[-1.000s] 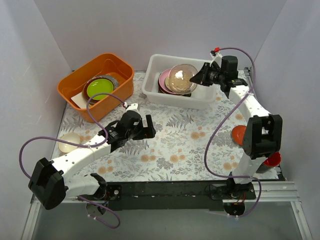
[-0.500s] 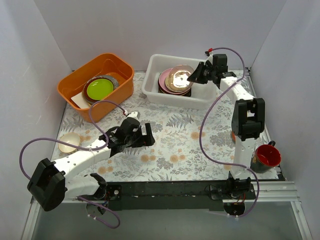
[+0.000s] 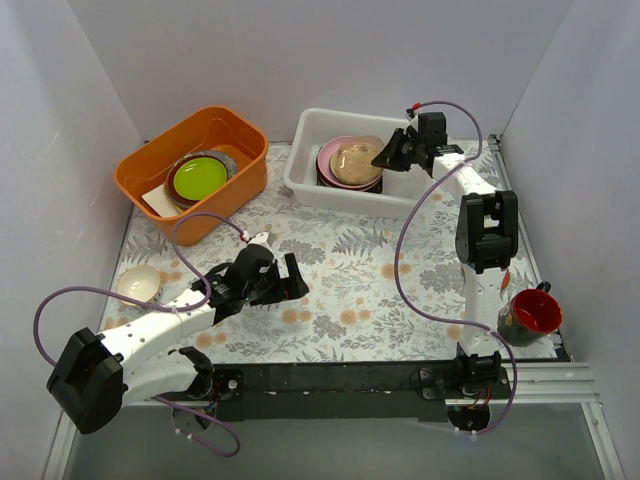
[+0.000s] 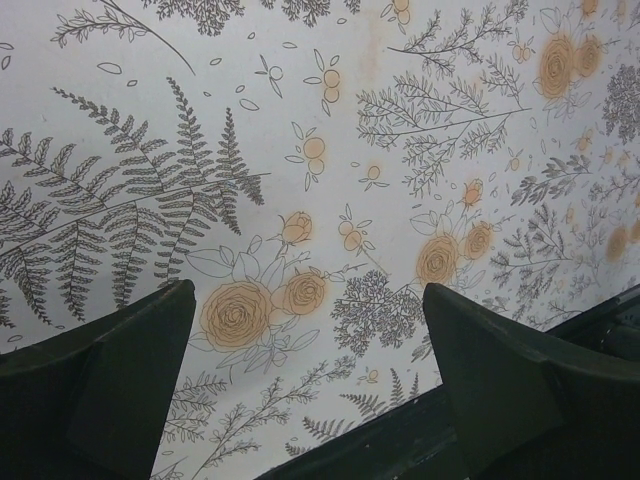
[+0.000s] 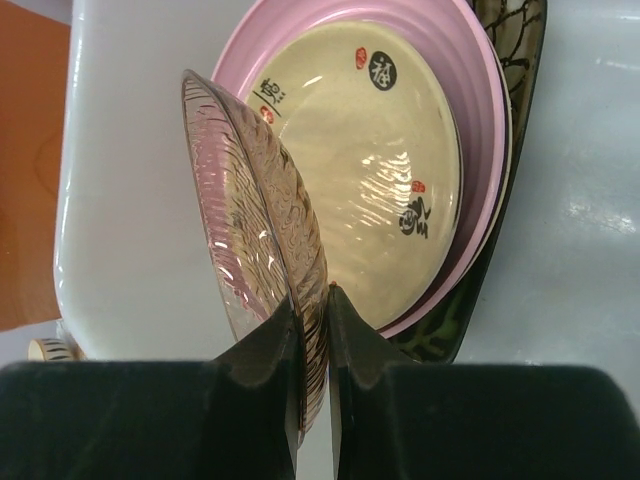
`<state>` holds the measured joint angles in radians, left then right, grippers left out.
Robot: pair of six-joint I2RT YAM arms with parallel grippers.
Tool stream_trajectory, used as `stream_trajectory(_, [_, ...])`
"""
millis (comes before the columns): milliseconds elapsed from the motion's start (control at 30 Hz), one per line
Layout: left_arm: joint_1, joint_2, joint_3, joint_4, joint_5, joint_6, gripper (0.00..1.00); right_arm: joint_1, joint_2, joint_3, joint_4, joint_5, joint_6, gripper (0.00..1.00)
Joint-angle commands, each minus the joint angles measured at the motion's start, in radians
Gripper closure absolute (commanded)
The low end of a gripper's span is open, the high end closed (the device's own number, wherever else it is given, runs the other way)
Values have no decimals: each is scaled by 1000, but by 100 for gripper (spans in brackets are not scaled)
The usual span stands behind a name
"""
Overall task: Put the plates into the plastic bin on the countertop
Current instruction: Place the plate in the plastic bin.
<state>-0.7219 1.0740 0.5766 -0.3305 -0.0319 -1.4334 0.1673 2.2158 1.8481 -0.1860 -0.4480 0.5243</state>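
Pinching the rim of a ribbed, see-through pinkish plate point(image 5: 250, 200), the right arm's fingers point(image 5: 265, 355) are drawn narrow on it and hold it tilted on edge inside the plastic bin point(image 3: 345, 197), just over the stack there: a cream plate point(image 5: 370, 160) nested in a pink plate point(image 5: 478, 150), on a black square plate point(image 5: 518, 60). The left arm's fingers point(image 4: 130, 360) are spread wide with nothing between them, low over the fern-printed counter point(image 4: 300, 100). A cream bowl point(image 3: 138, 283) sits on the counter near its left edge, well apart from the bin
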Motion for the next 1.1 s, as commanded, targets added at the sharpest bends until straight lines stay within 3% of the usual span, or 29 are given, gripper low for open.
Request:
stream_trajectory(0, [6, -28, -3, 12, 15, -15, 2, 11, 13, 62, 11, 22, 20, 92])
stream_trajectory(733, [6, -40, -20, 22, 30, -47, 2, 17, 99, 122, -15, 34, 28, 82])
stream_trajectory(933, [6, -40, -23, 27, 70, -44, 2, 18, 99, 120, -27, 26, 16, 74])
stream_trajectory(1067, [6, -45, -32, 30, 79, -45, 2, 18, 93, 108, -35, 38, 17, 61])
